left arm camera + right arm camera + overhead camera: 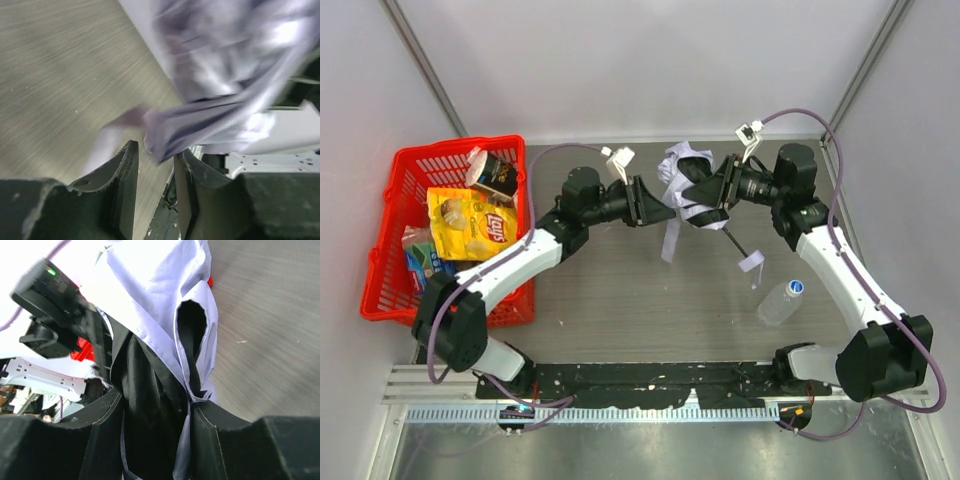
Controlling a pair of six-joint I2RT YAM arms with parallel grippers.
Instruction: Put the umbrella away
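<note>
The umbrella (686, 180) is a bunched pale lavender-grey canopy with a dark inner side, held above the middle of the table. Its thin black shaft (737, 243) slants down to the right, ending in a lavender strap (752, 262). My right gripper (708, 192) is shut on the folded canopy (150, 300), and fabric fills the gap between its fingers (220, 435). My left gripper (658, 204) faces it from the left with its jaws apart. A tip of the fabric (162, 145) hangs just in front of its fingertips (127, 160). A loose fabric strip (670, 240) dangles below.
A red basket (380, 300) stands at the left edge, holding a yellow chip bag (472, 222) and other packets. A clear water bottle (780, 300) with a blue cap stands on the table at the right, near the umbrella's strap.
</note>
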